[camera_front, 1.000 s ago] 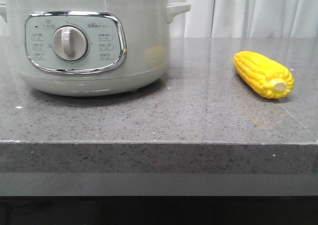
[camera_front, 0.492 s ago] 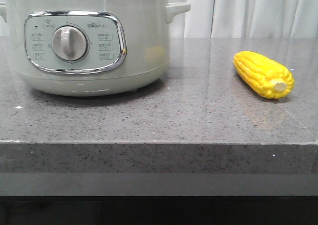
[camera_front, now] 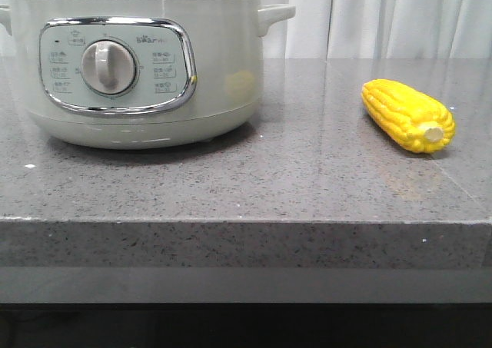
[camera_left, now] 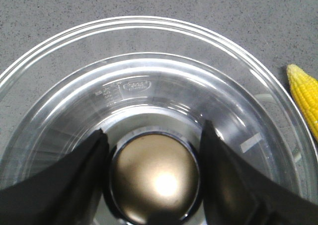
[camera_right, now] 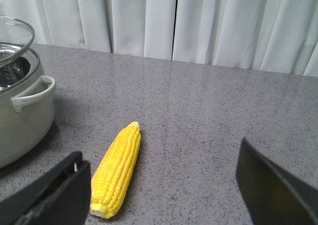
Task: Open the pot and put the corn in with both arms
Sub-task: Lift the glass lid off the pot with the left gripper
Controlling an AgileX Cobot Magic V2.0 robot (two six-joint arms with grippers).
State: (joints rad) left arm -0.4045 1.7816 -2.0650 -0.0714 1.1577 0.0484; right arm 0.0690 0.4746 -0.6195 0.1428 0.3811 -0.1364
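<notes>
Grey speckled stone counter (camera_front: 307,187), white curtains (camera_right: 223,21) behind. Pot (camera_front: 138,71) stands at the counter's left; corn (camera_front: 407,115) lies on its side well apart to the right, pale stub end toward the counter's front edge. Left gripper (camera_left: 154,180): jaws closed against the metal knob (camera_left: 155,178) of the glass lid (camera_left: 164,86), lid lifted clear of the pot rim. Right gripper (camera_right: 164,185): jaws spread wide, empty, hovering near the corn. Risk: the knob is smooth and domed, so the lid could slip or tilt. Cob is round, may roll when pinched. Corn bright yellow, neat kernel rows.
</notes>
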